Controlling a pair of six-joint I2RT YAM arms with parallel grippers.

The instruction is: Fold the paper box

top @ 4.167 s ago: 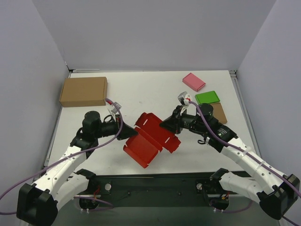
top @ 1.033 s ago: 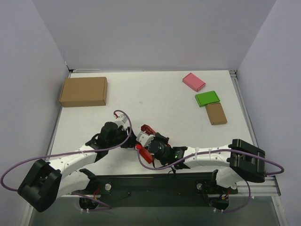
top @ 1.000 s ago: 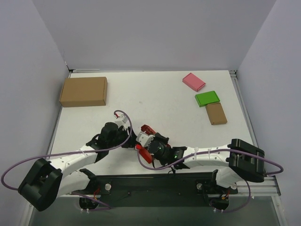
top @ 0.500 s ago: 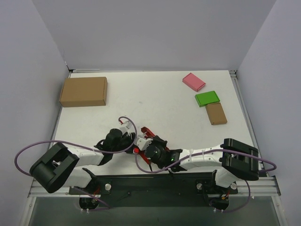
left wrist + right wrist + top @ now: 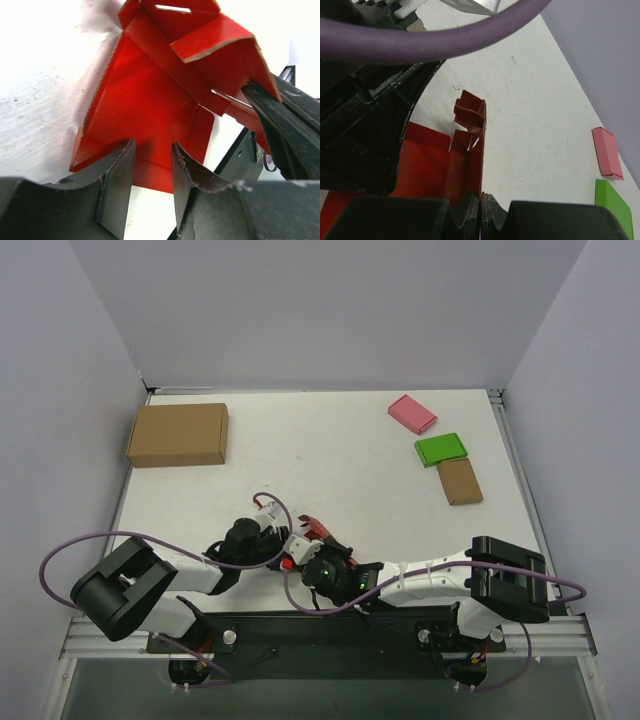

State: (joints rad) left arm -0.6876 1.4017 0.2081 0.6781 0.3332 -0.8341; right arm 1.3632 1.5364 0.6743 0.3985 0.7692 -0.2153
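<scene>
Paper box (image 5: pixel 312 530) sits at the worktop's (image 5: pixel 330 440) near edge, between both arms. Right end effector (image 5: pixel 481 199) clenched on an upright wall; left end effector (image 5: pixel 151 155) parted, over the box. I judge it half-formed: walls partly up, nothing tucked.

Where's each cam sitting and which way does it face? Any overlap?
Top external: above and behind the bases, looking down on the table; both arms show, meeting at the red box.
Left wrist: looks past the left pincer into the red box.
Right wrist: looks past the right pincer, shut on the box wall, toward the pink box and green box.
Shared: red box in all.
</scene>
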